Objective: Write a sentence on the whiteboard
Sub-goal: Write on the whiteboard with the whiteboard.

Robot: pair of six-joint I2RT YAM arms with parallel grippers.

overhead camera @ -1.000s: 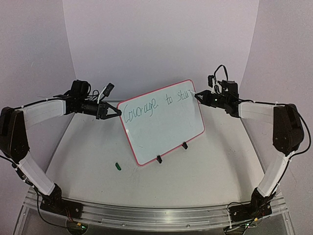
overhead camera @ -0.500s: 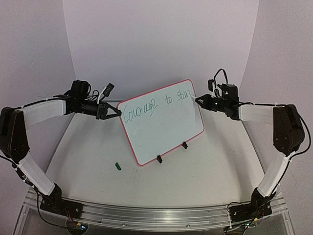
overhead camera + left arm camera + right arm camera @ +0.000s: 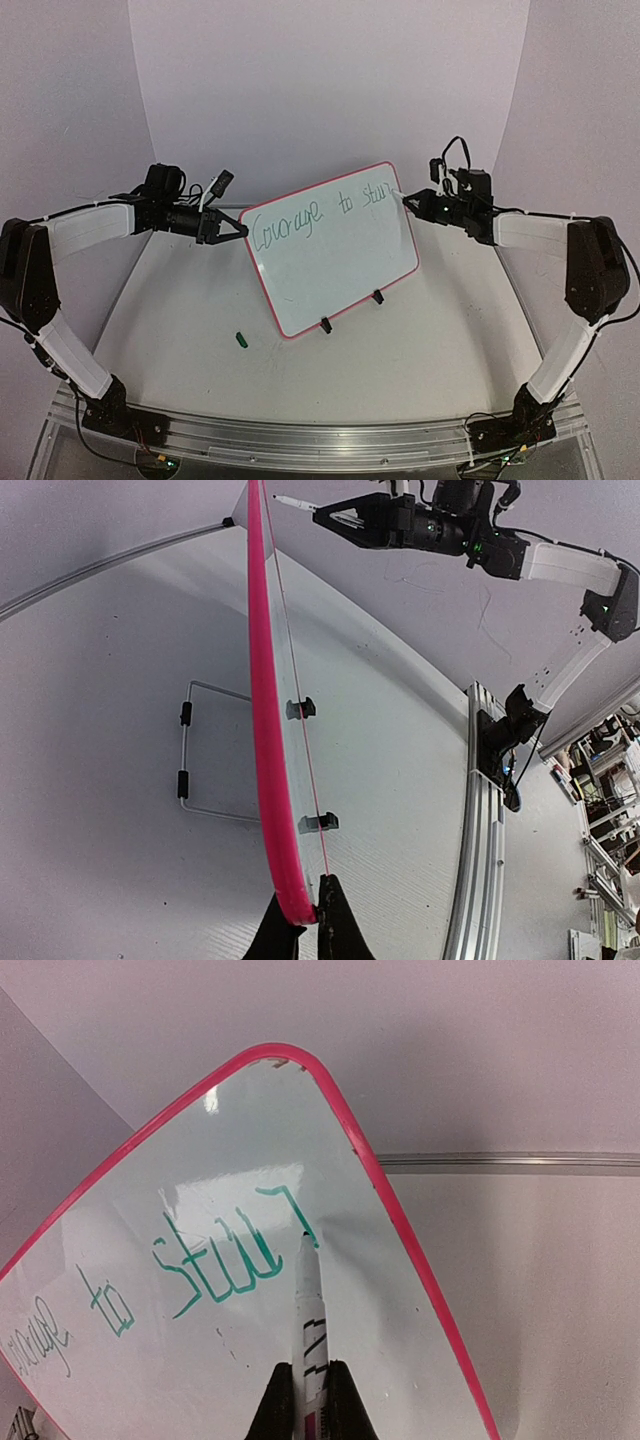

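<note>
The whiteboard [image 3: 335, 262], pink-framed, stands tilted on two black clip feet mid-table. My left gripper [image 3: 240, 228] is shut on its left edge; in the left wrist view the black fingers [image 3: 312, 905] pinch the pink frame [image 3: 262, 730]. My right gripper [image 3: 415, 201] is shut on a white marker [image 3: 309, 1310], its fingers [image 3: 309, 1368] around the barrel. The marker's tip sits at the end of the last green stroke, near the board's upper right corner. The sentence [image 3: 320, 208] in green cursive runs along the top line; its last word [image 3: 215, 1255] is unfinished.
A small green marker cap [image 3: 240, 340] lies on the table in front of the board's left corner. A wire stand [image 3: 185, 755] sits behind the board. An aluminium rail [image 3: 300, 435] runs along the near edge, and pale walls close the back and sides.
The right arm has shifted slightly to the right with the marker, and the last word has gained a stroke. The left arm and the board have not moved.
</note>
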